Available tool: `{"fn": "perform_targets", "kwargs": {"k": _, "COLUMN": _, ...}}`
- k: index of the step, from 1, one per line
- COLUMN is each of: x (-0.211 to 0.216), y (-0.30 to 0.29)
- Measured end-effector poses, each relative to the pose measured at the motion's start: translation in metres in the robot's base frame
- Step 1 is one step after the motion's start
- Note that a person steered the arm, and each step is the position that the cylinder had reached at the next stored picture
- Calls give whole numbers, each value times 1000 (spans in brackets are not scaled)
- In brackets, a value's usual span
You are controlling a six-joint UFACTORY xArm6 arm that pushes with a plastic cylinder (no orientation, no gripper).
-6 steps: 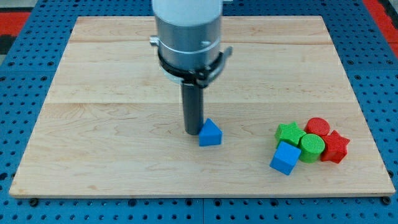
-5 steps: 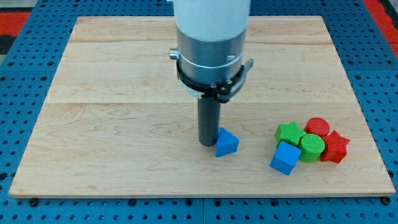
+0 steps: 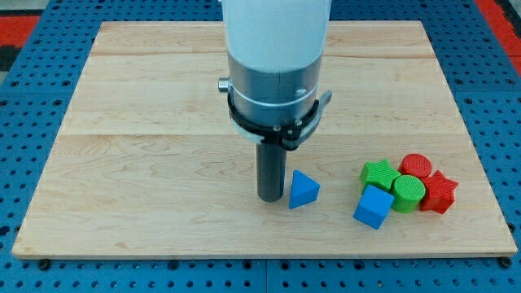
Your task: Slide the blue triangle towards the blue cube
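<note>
Item: your tip (image 3: 271,198), just left of the blue triangle (image 3: 303,190) near the desk (image 3: 122,163) bottom edge.
Blue cube (image 3: 373,207) lies toward the bottom-right corner; your rod carries no jaws.

One camera, high and angled down at the board (image 3: 146,163).
It looks across from the view's bottom edge, near enough that the whole board fills the frame, with blue pegboard (image 3: 32,122) around it.

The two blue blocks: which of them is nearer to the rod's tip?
The blue triangle, standing just to the view's right of my tip. The blue cube lies farther right, against the green and red cluster.
</note>
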State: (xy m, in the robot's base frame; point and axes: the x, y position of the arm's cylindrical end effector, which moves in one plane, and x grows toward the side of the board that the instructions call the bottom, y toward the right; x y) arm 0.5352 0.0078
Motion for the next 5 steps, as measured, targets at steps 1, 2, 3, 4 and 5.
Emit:
{"fn": "perform_targets", "kwargs": {"k": 1, "x": -4, "y": 14}}
{"fn": "perform_targets", "kwargs": {"k": 2, "x": -3, "y": 43}}
{"fn": "perform_targets", "kwargs": {"k": 3, "x": -3, "y": 66}}
{"fn": "perform_targets", "kwargs": {"k": 4, "x": -3, "y": 80}}
{"fn": "perform_targets", "kwargs": {"k": 5, "x": -3, "y": 89}}
